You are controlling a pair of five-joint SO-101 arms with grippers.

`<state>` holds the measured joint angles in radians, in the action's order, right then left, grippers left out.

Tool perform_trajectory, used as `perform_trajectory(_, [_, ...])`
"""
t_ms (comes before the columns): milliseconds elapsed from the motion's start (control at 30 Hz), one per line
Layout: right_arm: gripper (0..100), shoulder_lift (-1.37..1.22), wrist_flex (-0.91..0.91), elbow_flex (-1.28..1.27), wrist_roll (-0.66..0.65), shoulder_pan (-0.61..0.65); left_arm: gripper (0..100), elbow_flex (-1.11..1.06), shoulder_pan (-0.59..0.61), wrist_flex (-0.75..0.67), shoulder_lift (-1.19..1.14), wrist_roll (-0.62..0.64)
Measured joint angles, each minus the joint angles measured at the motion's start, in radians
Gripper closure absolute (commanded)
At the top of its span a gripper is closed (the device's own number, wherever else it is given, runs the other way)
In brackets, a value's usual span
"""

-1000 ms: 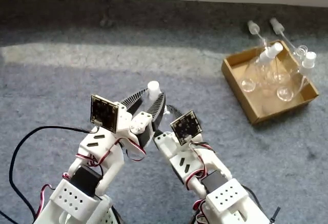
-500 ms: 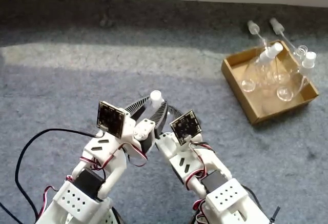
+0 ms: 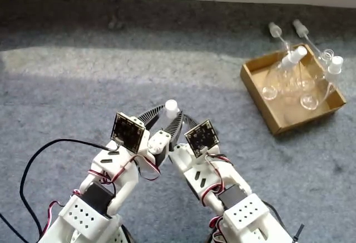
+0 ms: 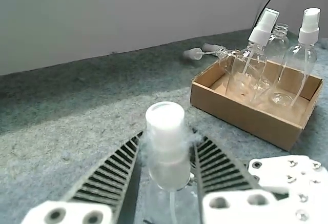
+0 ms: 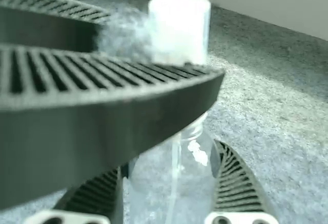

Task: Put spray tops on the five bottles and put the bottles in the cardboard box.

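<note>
Left gripper [image 4: 168, 144] pinches the white spray top [image 4: 165, 124], fingers shut on it; right gripper [image 5: 171, 170] clamps the clear bottle [image 5: 174, 193] just below (mid-carpet). Box [image 3: 261, 95] sits well apart w/ 2 capped bottles [image 4: 251, 65]; 2 loose tops [image 3: 275, 30] lie beyond it.

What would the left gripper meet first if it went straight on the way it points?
Probably only bare carpet, then the wall behind it. The left gripper is shut on the spray top, and the cardboard box stands off to the side of its line, though depth is hard to judge.
</note>
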<state>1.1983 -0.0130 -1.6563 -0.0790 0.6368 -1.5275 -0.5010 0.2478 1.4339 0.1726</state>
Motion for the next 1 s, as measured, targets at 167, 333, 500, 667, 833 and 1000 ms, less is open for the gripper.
perform_trajectory(167, [90.3, 0.0, 0.0, 0.0, -0.003, 0.0, 99, 0.0, 0.058, 0.0, 0.0, 0.003])
perform_trajectory(333, [90.3, 0.0, 0.0, 0.0, -0.003, 0.0, 99, 0.0, 0.071, 0.057, 0.012, 0.003])
perform_trajectory(500, [90.3, 0.0, 0.0, 0.0, -0.003, 0.0, 99, 0.0, 0.071, 0.077, 0.012, 0.003])
perform_trajectory(667, [90.3, -0.002, 0.002, 0.0, -0.003, 0.0, 99, -0.037, 0.044, 0.071, 0.015, 0.0])
perform_trajectory(833, [90.3, -0.003, 0.002, 0.0, -0.003, 0.0, 90, -0.041, 0.044, 0.071, 0.015, 0.0])
perform_trajectory(1000, [90.3, -0.002, 0.0, 0.0, -0.003, -0.005, 83, -0.048, 0.044, 0.08, 0.011, -0.005])
